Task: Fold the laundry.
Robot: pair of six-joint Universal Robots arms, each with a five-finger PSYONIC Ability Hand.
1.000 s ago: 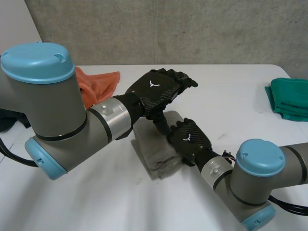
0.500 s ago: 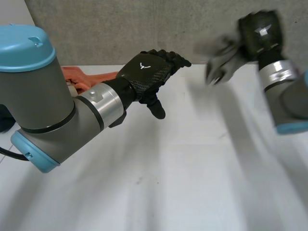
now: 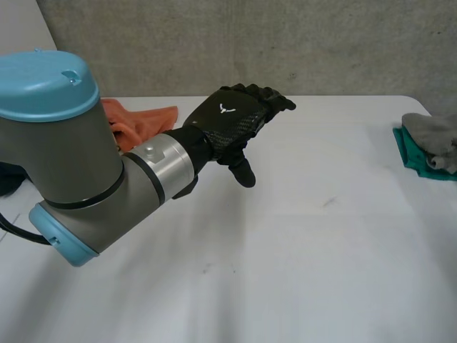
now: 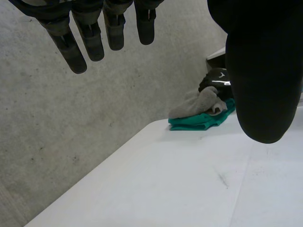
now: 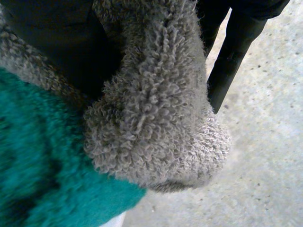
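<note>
At ten o'clock on the counter [image 3: 321,250], behind the left arm, an orange cloth [image 3: 143,121] lies crumpled and unfolded. Toward the centre, the left robot hand [image 3: 232,121] hangs above the white surface with fingers apart and relaxed, holding nothing. A moment ago it was over a folded grey towel in the middle of the counter, together with the other hand. That spot is now bare. Out at three o'clock, at the counter's edge, the grey towel [image 3: 432,136] sits on top of a folded teal towel [image 3: 410,153], having been swept across there just now. The right robot hand [image 5: 47,33] is clamped on it, and the right wrist view shows the terry bulging out between the thumb and a straight finger [image 5: 234,42], with the teal pile just beneath. This suggests the grey piece is finished and joining the stack, with only the release left. It looks somewhat bunched rather than flat, so it may slump when let go. The orange cloth is probably next.
</note>
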